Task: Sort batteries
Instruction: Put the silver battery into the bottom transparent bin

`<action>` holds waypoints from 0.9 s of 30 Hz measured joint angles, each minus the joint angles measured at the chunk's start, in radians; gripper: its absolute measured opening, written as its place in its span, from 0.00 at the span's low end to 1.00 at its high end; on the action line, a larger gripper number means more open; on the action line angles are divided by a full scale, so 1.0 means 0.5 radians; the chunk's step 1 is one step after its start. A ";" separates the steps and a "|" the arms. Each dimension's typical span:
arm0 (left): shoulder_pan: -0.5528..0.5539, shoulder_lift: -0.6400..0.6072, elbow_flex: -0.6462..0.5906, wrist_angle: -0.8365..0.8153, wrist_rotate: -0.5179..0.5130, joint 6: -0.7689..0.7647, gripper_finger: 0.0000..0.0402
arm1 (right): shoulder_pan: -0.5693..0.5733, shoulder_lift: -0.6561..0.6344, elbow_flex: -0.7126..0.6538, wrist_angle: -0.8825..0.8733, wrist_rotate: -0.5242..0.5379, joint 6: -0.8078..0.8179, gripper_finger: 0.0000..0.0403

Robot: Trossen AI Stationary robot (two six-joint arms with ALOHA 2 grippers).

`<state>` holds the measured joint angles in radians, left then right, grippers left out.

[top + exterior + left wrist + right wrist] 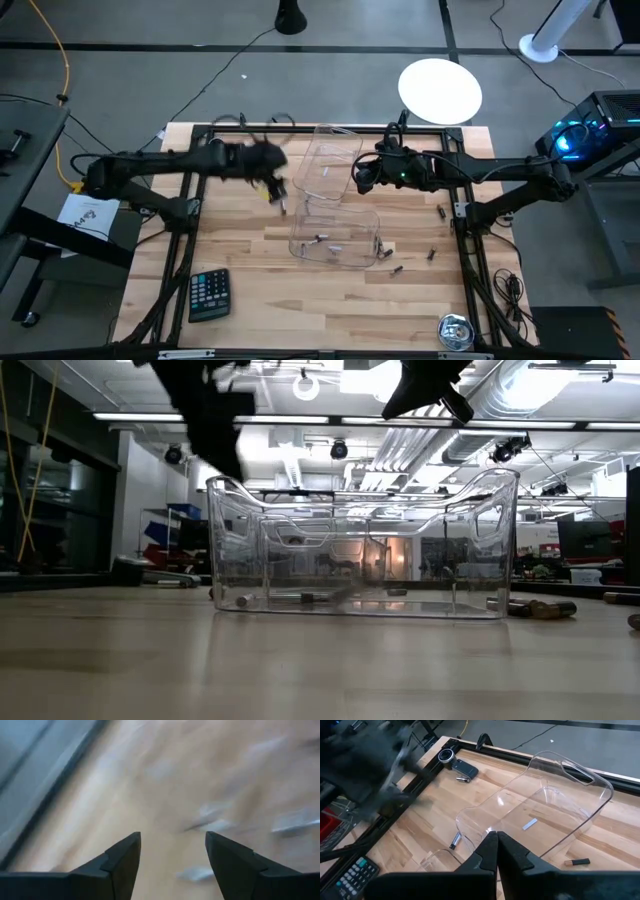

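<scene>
High view: the left claw (272, 186) hangs blurred just left of the clear trays (335, 205), its fingers (125, 860) spread apart and empty. The right claw (360, 177) hovers over the far tray, fingers pressed together. Batteries (322, 238) lie in the near tray, others (440, 212) scattered on the worktop (250, 300) to the right

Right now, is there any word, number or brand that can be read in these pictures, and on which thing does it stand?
None can be read.
Calculator: the key markings are too small.
White paper left of the table: it carries dark print, too small to read.
Batteries: no label can be made out.
</scene>
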<state>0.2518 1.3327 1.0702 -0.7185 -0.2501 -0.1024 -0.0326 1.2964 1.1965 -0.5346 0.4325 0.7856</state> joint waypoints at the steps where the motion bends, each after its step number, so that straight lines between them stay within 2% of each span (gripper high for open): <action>1: 0.111 0.003 -0.006 -0.123 -0.014 0.041 0.54 | 0.000 0.000 0.000 0.000 -0.003 0.000 0.00; 3: 0.331 0.019 -0.043 -0.281 0.003 0.124 0.54 | 0.000 0.000 0.000 0.000 -0.008 0.000 0.00; 5: 0.509 0.044 -0.098 -0.298 0.009 0.239 0.54 | 0.000 0.000 0.000 0.000 -0.009 0.000 0.00; 9: 0.730 0.166 -0.183 -0.314 -0.021 0.436 0.54 | 0.000 0.000 0.000 0.000 -0.009 -0.001 0.00; 20: 0.781 0.738 -0.183 -0.364 -0.120 0.682 0.54 | 0.001 0.000 0.000 0.000 -0.013 0.021 0.00; 27: 0.825 0.853 -0.183 -0.294 -0.298 0.679 0.54 | 0.001 0.000 0.000 0.001 -0.012 0.052 0.00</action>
<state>0.6642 1.7592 0.9787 -0.8657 -0.3992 0.2373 -0.0322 1.2964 1.1965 -0.5343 0.4263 0.8116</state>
